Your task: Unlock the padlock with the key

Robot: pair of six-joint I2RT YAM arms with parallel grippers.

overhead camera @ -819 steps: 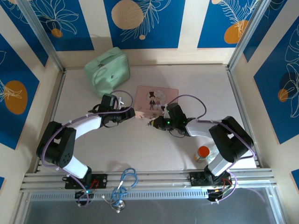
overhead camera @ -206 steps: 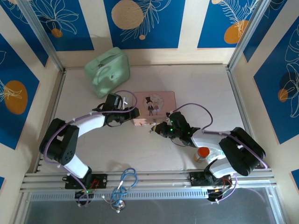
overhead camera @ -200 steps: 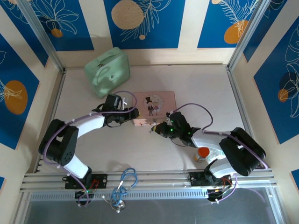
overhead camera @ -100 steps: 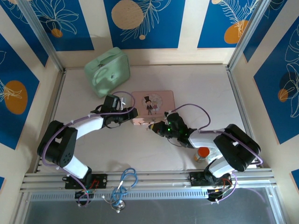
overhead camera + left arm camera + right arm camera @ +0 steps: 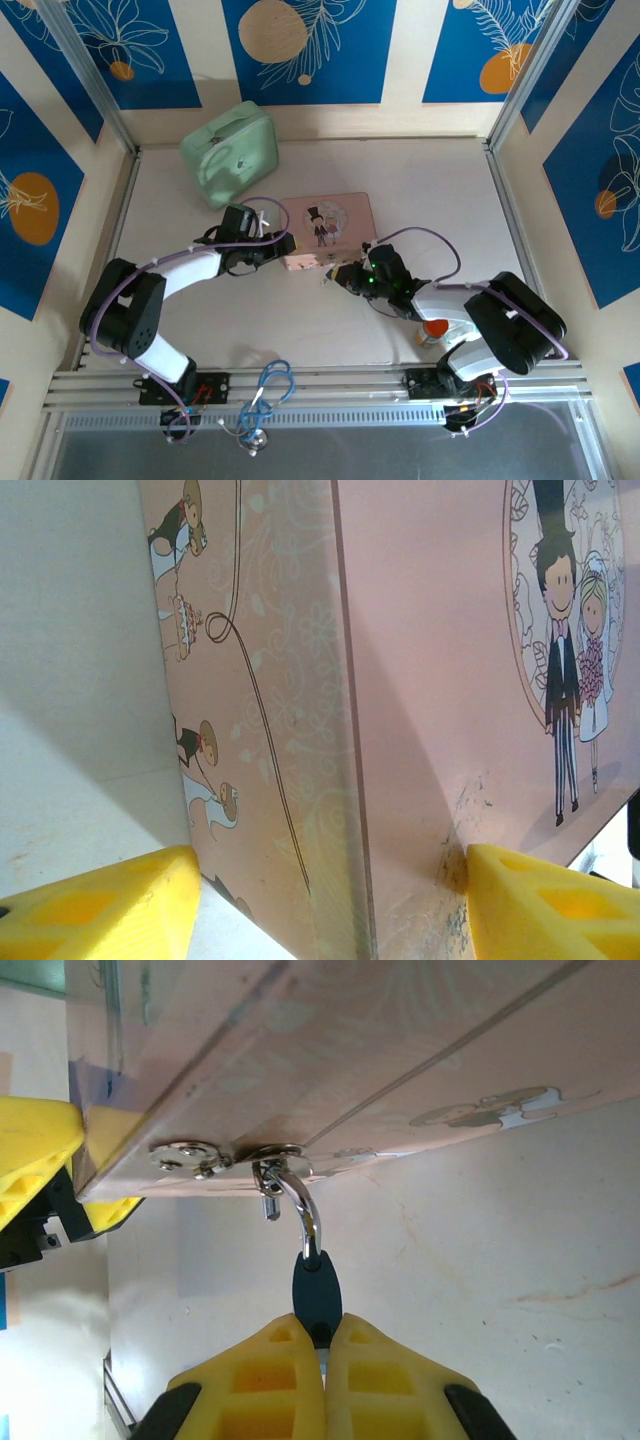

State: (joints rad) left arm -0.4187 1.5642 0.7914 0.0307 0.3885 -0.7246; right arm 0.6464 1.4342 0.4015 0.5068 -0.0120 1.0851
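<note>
- We see the pale table spread between blue-patterned walls.
- The left arm reaches from 7 o'clock towards the table's middle, and the right arm reaches in from 5 o'clock.
- A mint green case lies at 11 o'clock on the table, right beside the left gripper.
- The pink tin, with a bride and groom on its lid, lies at the middle of the table.
- The left gripper is at the tin's 8 o'clock corner. In its wrist view the fingers stand apart with the tin's edge between them, but the yellow pads are not closed on the tin.
- The right gripper is at the tin's 6 o'clock side. In its wrist view the right gripper has its fingers pressed together on the padlock's dark blue bit.
- An orange-capped bottle stands at 4 o'clock from the tin, just beside the right arm.
- The padlock hangs at the near side wall of the tin, its silvery shackle hooked through the tin's latch. We cannot make out a separate key.
</note>
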